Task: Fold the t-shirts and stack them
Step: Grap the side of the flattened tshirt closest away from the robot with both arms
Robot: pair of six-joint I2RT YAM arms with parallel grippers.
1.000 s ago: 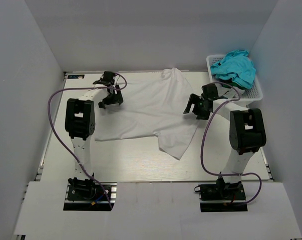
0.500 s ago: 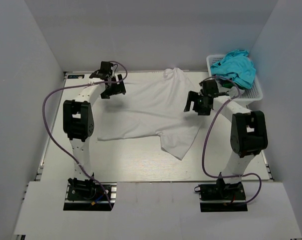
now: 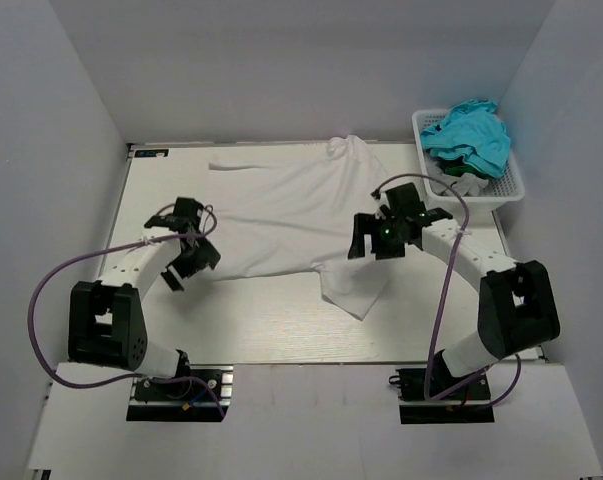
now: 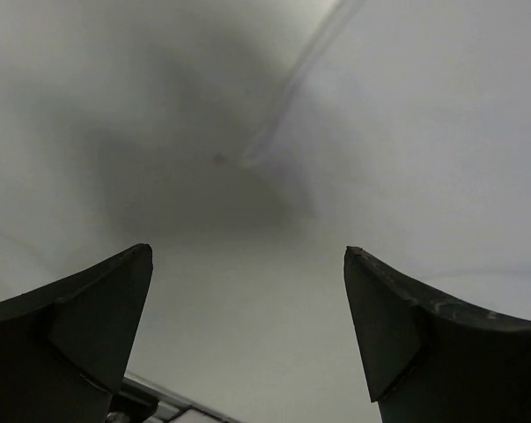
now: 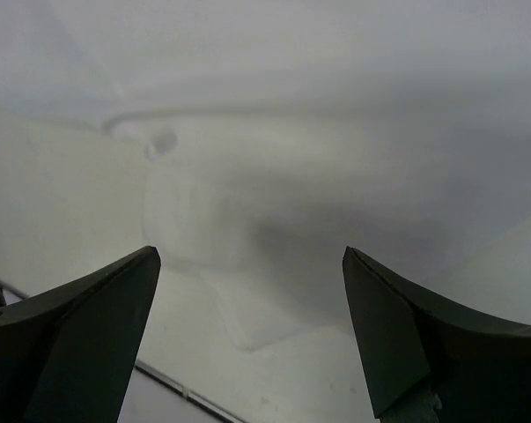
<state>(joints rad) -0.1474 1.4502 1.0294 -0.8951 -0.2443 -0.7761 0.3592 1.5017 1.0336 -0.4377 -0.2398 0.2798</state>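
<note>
A white t-shirt (image 3: 291, 215) lies spread on the table, its near right part folded into a flap (image 3: 356, 285). My left gripper (image 3: 189, 265) is open and empty, low over the shirt's near left edge. In the left wrist view, the open left gripper (image 4: 247, 260) has only the table and the shirt's hem (image 4: 287, 92) beyond it. My right gripper (image 3: 369, 245) is open and empty above the shirt's right side, just behind the flap. In the right wrist view, the open right gripper (image 5: 247, 260) has rumpled white cloth (image 5: 335, 176) between its fingers. Teal shirts (image 3: 469, 135) fill a basket.
A white plastic basket (image 3: 509, 188) stands at the back right corner, close to the right arm. Grey walls enclose the table on the left, the back and the right. Bare table (image 3: 271, 320) runs along the near edge.
Both grippers have come back from the far side towards me. The left one has left the shirt's far left corner, which now lies stretched out flat. The right one has moved towards the middle.
</note>
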